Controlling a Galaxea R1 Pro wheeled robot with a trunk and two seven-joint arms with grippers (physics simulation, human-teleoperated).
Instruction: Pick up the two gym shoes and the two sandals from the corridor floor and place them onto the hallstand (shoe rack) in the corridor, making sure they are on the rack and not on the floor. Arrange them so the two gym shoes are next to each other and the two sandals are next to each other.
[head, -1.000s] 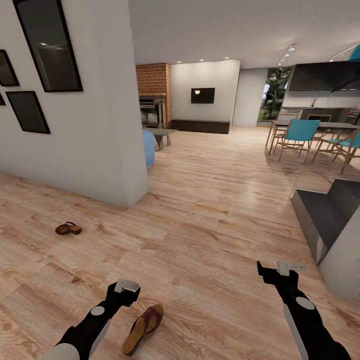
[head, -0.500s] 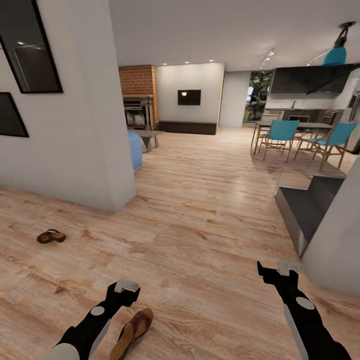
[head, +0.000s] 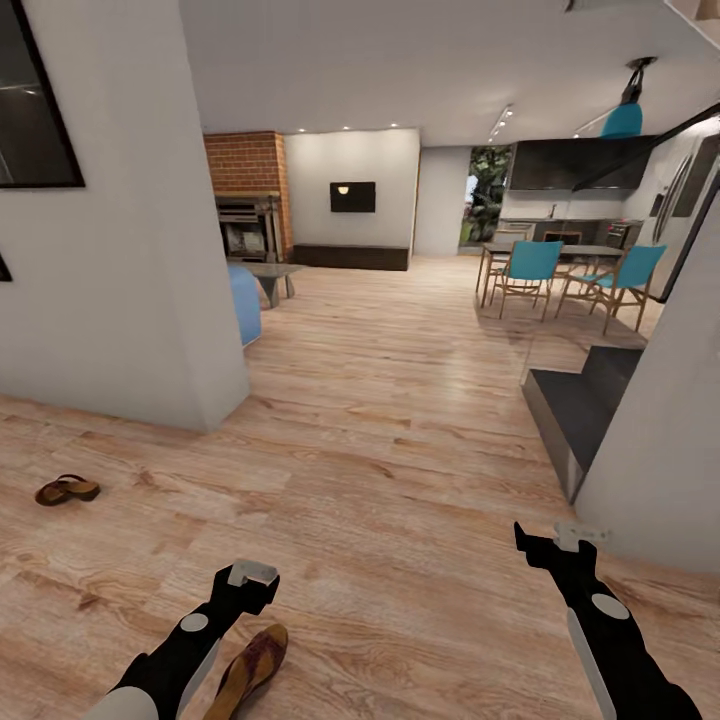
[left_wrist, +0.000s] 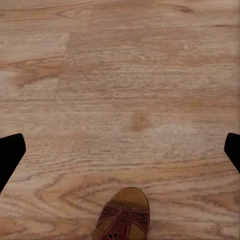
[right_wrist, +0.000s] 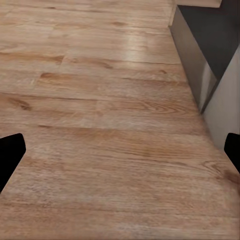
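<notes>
The left gripper hangs low over the light brown wood-grain plank floor with nothing between its jaws; in its wrist view the two dark fingertips sit at opposite edges of the frame, so the jaws stand spread wide. The right gripper hovers over bare planks, and its wrist view shows its fingertips set just as far apart, gripping nothing.

One brown leather sandal with a tan footbed and reddish-brown strap lies flat on the floor just behind and below the left jaws, toe end towards them; the wrist camera catches its rounded toe and perforated strap near the midline between the fingertips, short of the gap. The second brown sandal lies well apart from both grippers, out beyond the left jaws near the foot of the white wall. A dark grey step lies ahead of the right jaws.

The near sandal is likely light, with a fairly stiff sole and soft straps that would give under pressure. A pinch across the sole's width at mid-length, or over the broad front strap, looks safest; the smooth leather could slip if taken only at the toe tip.
</notes>
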